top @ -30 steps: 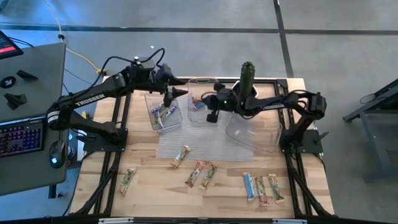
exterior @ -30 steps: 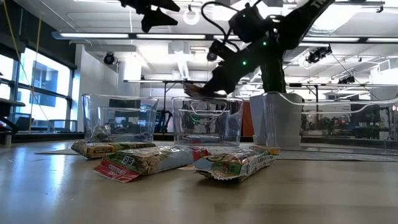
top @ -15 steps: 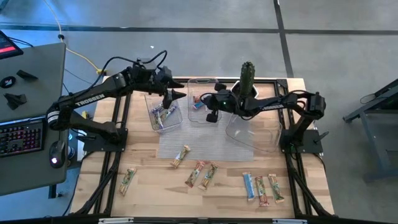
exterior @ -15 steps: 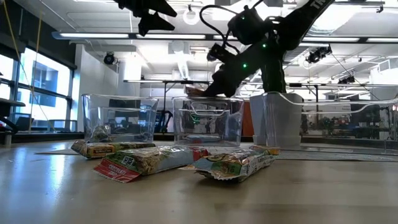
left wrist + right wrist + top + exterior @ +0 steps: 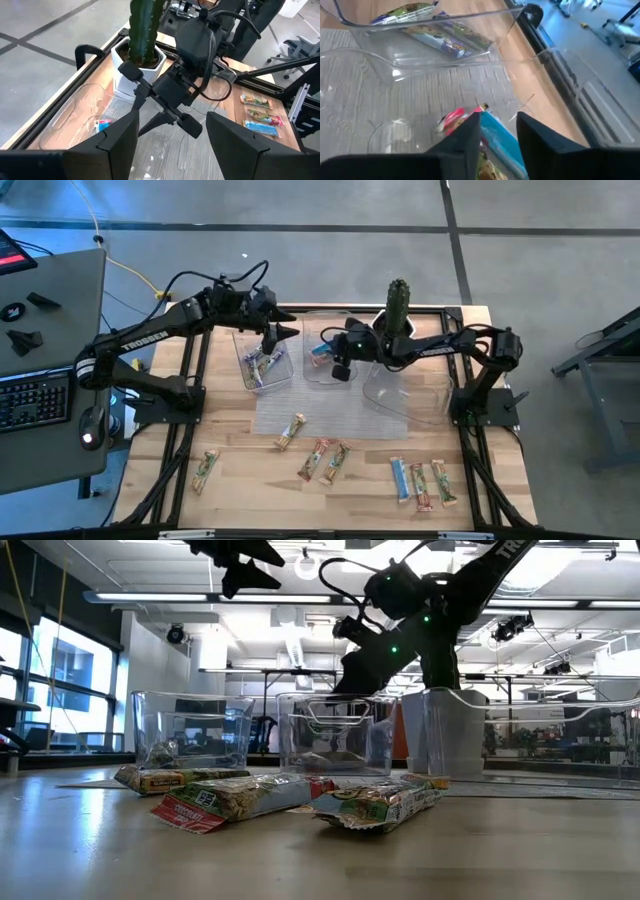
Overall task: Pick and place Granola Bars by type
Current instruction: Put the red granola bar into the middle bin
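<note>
My right gripper hangs over the middle bin, fingers parted and empty, a blue bar lying below: drop done, I judge. Left gripper, open, waits above the left bin. Next, fetch loose bars from the wooden table; workshop beyond.

One legible marking found: "TROSSEN", in white capitals along the left arm, read in the high view. White lettering on the right arm is present in the same view but too small to read. Wrappers on the bars in the low view carry print and a small label panel; none of it can be read. No other text, numbers or signs can be made out.
</note>
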Robot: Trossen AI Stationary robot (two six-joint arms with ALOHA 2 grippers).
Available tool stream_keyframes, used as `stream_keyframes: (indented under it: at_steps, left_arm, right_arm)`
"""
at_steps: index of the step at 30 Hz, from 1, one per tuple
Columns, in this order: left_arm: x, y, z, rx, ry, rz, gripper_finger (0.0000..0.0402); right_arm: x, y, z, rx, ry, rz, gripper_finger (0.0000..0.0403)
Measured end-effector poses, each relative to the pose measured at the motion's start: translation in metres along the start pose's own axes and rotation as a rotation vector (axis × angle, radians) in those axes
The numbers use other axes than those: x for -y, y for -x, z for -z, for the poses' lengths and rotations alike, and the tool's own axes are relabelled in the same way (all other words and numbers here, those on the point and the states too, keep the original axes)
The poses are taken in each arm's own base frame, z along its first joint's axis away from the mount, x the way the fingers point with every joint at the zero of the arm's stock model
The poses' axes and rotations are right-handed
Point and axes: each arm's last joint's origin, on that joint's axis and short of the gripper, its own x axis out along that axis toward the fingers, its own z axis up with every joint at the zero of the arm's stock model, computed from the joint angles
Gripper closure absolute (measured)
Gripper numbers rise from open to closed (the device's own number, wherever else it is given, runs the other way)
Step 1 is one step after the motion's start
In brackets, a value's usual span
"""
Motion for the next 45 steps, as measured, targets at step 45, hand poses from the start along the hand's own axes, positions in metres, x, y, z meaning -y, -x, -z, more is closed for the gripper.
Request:
stream_keyframes:
  at_steps: [45]
  left_arm:
    - [0.001,0.001,0.011,-0.121,0.150,0.042,0.0174]
  right_arm:
    - [-0.234,-0.008,0.010,-0.036,0.389,-0.909,0.0265]
